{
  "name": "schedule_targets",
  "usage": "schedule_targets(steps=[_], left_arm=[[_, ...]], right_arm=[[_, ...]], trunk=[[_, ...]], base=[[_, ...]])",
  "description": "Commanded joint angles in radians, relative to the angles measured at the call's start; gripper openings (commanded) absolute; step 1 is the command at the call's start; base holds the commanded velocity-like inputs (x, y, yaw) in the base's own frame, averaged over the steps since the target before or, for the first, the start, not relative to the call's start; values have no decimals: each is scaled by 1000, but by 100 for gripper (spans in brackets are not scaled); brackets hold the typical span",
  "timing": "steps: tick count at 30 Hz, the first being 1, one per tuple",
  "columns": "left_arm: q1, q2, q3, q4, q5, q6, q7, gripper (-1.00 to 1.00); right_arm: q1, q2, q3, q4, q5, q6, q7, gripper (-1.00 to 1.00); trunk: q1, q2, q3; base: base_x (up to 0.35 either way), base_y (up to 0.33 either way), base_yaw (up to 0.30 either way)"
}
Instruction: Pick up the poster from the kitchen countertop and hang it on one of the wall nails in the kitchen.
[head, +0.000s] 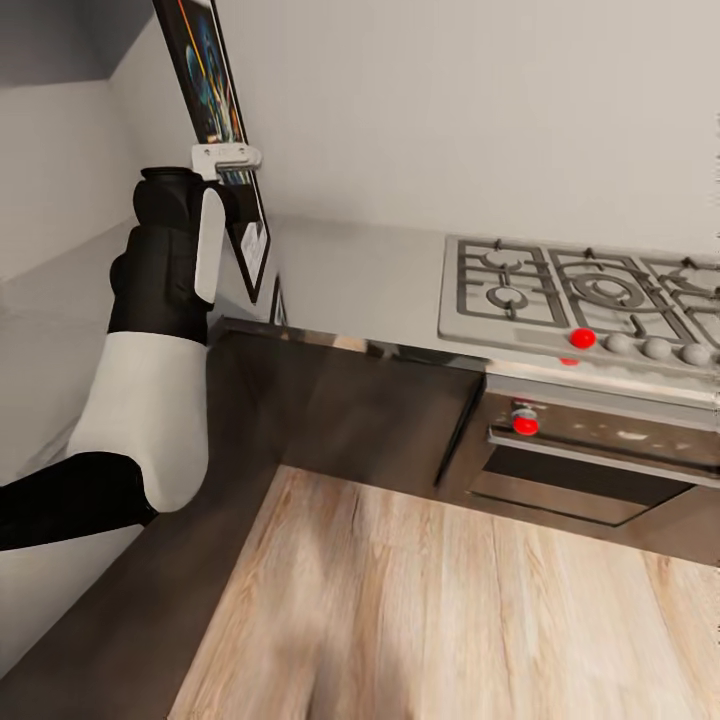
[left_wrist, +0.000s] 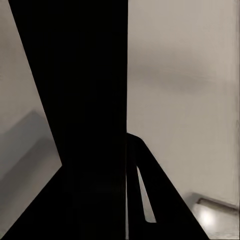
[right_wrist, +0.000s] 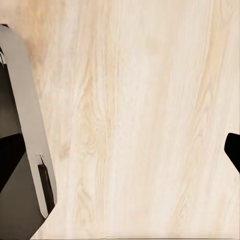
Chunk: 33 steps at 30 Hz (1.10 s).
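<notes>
The left arm (head: 150, 400) is raised; the poster (head: 215, 110) is clamped upright in its pincer (head: 226, 158), long axis rising above.

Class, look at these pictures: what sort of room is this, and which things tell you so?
Most likely a home kitchen: a steel gas hob set into a light-grey countertop, with a built-in oven beneath it.

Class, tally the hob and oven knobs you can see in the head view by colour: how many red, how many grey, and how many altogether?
Red knobs: 2, one on the hob and one on the oven.
Grey knobs: 3, in a row on the hob.
Total: 5; the hob runs past the picture's edge, so more may be hidden.
</notes>
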Motion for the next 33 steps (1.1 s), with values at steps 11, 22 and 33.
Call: schedule_targets(steps=[11,22,33], left_arm=[[0,-1,-5,-2,-11,5,-3,-100],[1,-1,-6,-8,-11,5,-3,-100],[1,-1,-19,-11,-11,28,-3,-100]], right_arm=[[0,-1,-3,-2,1,-1,0,100],[0,-1,-3,-2,1,-1,0,100],[0,-1,-3,-1,1,-1,0,100]], trunk=[[-1,0,-1],[-1,0,-1],[-1,0,-1]], base=[[-340,0,0],[-340,0,0],[-340,0,0]])
